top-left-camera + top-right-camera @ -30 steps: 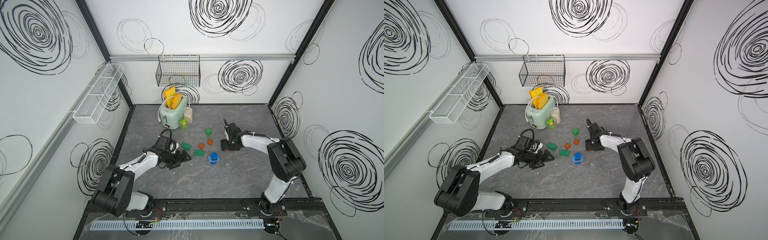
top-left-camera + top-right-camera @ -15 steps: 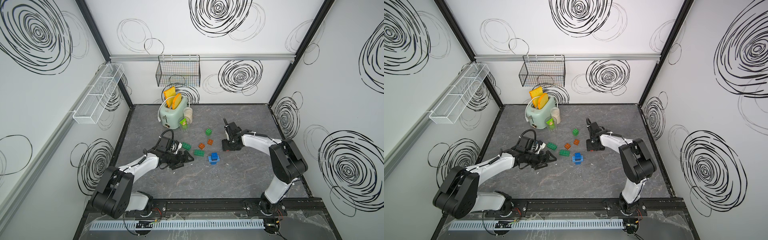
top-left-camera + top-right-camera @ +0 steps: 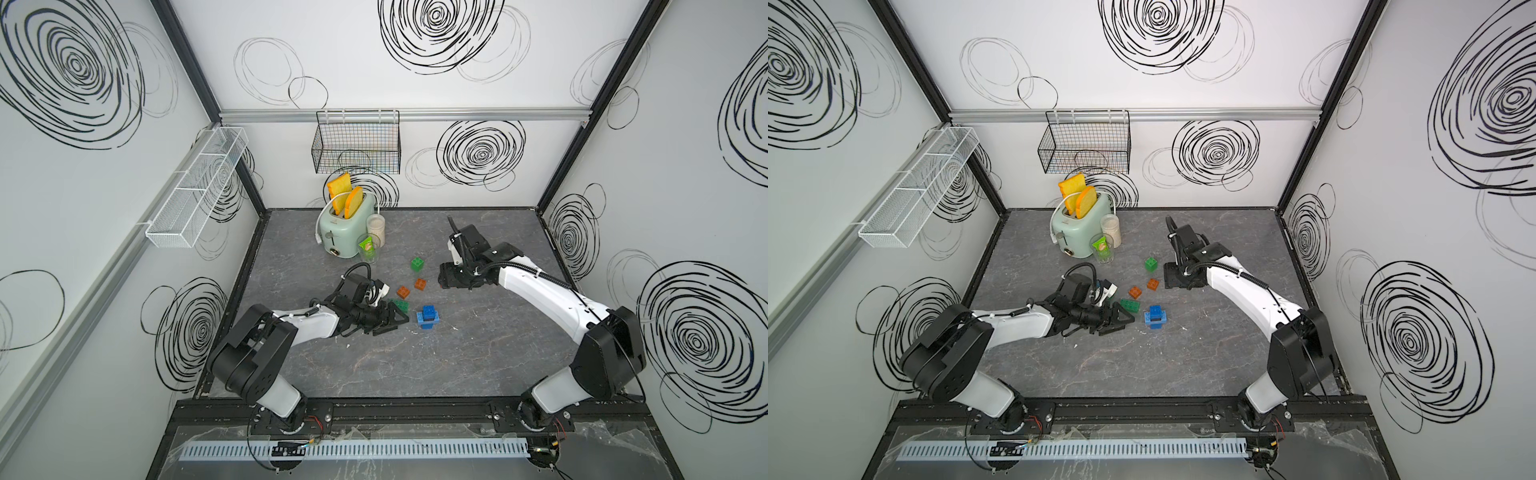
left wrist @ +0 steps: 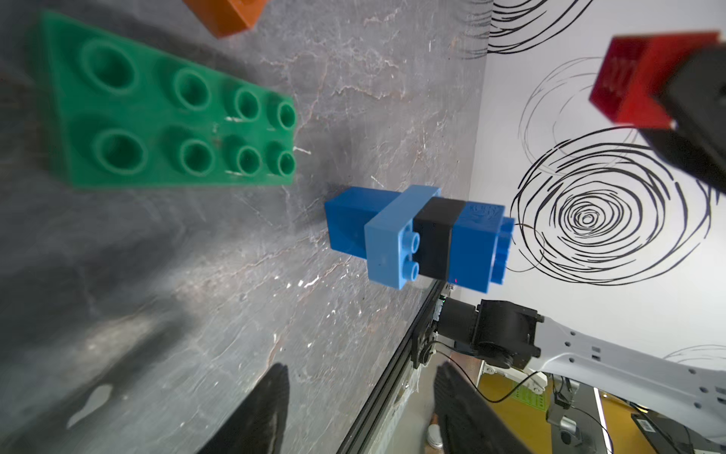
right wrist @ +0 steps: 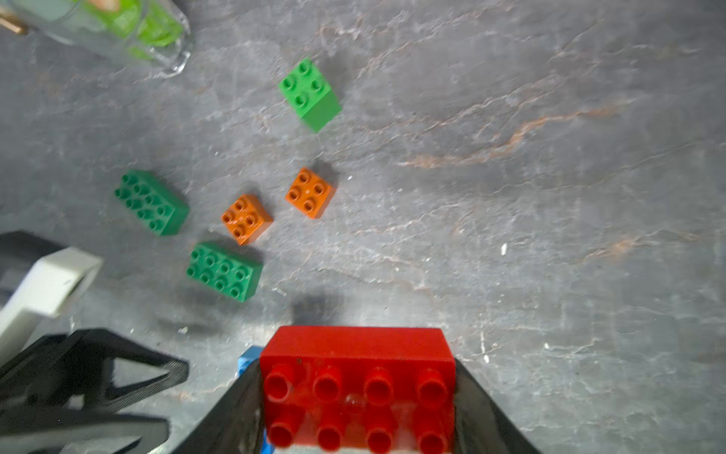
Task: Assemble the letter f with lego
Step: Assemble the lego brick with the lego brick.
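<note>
About midway, I judge: an upright stack of dark blue, light blue and black plastic bricks stands mid-frame in both top views, long axis vertical. The right end effector clamps an oblong red studded brick end to end, unplaced; the left end effector gapes empty nearby.

The right end effector grips an oblong red brick; a light green brick lies apart.

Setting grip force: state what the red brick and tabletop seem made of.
The red brick looks like hard moulded plastic, glossy: highlights on its studs. The tabletop looks like grey stone or stone-print laminate, matte: veins, little glare.
</note>
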